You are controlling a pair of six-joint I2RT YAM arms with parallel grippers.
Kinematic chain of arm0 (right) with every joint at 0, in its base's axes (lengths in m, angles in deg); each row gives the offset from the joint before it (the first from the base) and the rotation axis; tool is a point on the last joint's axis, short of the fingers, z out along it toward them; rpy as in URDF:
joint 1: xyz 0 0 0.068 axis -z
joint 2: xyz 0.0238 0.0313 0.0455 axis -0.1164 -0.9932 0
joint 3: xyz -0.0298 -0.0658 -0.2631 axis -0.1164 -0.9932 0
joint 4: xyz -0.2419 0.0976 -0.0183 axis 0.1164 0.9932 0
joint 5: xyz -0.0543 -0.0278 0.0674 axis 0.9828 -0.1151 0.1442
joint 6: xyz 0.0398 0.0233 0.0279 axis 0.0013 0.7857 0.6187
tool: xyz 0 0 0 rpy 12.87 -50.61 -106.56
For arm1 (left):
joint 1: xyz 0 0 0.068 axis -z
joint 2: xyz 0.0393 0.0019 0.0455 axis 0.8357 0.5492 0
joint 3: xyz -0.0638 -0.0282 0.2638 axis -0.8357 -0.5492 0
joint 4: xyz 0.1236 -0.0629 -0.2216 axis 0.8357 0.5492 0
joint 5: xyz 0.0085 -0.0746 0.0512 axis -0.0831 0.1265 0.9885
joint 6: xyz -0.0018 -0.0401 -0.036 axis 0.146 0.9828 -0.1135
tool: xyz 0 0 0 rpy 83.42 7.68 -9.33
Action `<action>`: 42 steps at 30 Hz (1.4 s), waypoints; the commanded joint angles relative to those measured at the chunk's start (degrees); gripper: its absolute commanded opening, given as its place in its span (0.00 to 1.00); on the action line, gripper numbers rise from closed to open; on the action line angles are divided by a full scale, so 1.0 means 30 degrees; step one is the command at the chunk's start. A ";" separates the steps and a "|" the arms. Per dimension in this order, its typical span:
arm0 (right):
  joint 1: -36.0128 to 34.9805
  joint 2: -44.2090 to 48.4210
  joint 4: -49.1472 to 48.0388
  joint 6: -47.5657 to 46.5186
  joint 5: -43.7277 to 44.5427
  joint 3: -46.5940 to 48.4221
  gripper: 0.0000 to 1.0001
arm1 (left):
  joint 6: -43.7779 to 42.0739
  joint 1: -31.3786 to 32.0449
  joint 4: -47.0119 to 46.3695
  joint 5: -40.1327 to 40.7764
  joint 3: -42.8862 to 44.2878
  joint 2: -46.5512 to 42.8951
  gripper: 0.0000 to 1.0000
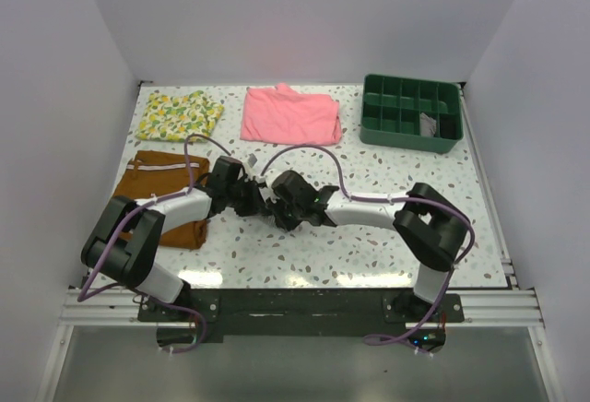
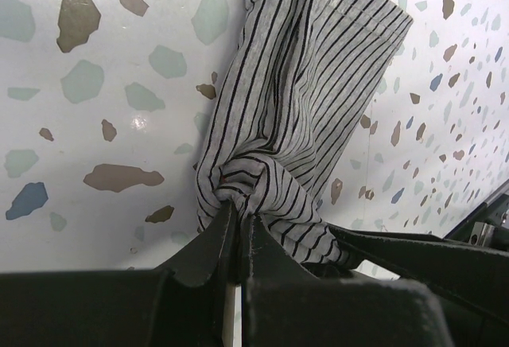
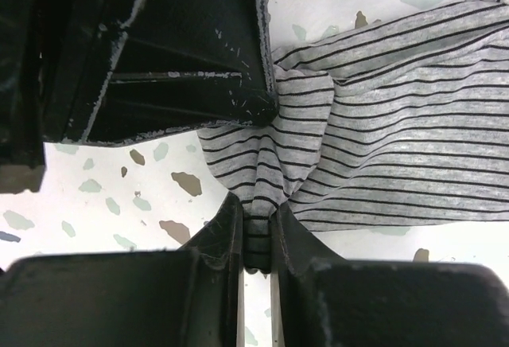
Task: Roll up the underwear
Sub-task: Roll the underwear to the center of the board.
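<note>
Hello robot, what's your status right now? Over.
Left gripper shut on the underwear. Right gripper shut on it too. Fabric bunched at both pinches. Brown shorts lie off to the left, in neither gripper.

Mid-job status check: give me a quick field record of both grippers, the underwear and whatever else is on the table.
underwear: grey-and-black striped, bunched up, not yet rolled, mid-table
left gripper: jaws shut on a gathered fold of the fabric
right gripper: jaws shut on another fold, close beside the left one
other items: brown shorts near left; yellow patterned cloth far left; pink garment far centre; green tray far right
</note>
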 commanded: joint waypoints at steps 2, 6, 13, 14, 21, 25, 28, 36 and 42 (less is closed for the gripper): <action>0.0854 0.0934 -0.2014 0.1543 -0.3055 -0.1559 0.02 | -0.0562 -0.0049 0.1698 0.1328 0.0209 -0.0376 0.14; 0.2230 0.0964 -0.4119 0.3064 -0.6215 -0.2675 0.02 | -0.0621 -0.0137 0.2080 0.2002 0.0356 -0.1663 0.46; 0.4516 -0.0586 -0.6495 0.4765 -1.2218 -0.2765 0.03 | -0.0679 -0.0928 0.2609 0.2677 0.0327 -0.4211 0.73; 0.4721 -0.0879 -0.6847 0.5145 -1.2902 -0.2707 0.03 | -0.0708 -0.0957 0.2551 0.2677 0.0269 -0.4418 0.74; 0.5894 -0.3137 -1.0217 0.8718 -1.7097 -0.2443 0.04 | -0.0884 -0.0957 0.1322 0.1683 -0.1017 -0.4772 0.76; 0.6158 -0.3401 -1.0250 0.9367 -1.7128 -0.2589 0.04 | -0.0913 -0.0957 0.0296 0.1067 -0.1635 -0.4567 0.76; 0.6218 -0.3401 -0.8905 0.9106 -1.6718 -0.2356 0.05 | -0.0914 -0.0957 -0.0349 0.0629 -0.2045 -0.4333 0.77; 0.6247 -0.3343 -0.6883 0.7934 -1.6512 -0.1506 0.08 | -0.0651 -0.0957 -0.2107 0.0392 -0.2573 -0.3718 0.77; 0.6189 -0.3313 -0.6588 0.7669 -1.6571 -0.1388 0.09 | 0.0023 -0.0957 -0.2460 0.0597 -0.2603 -0.2372 0.76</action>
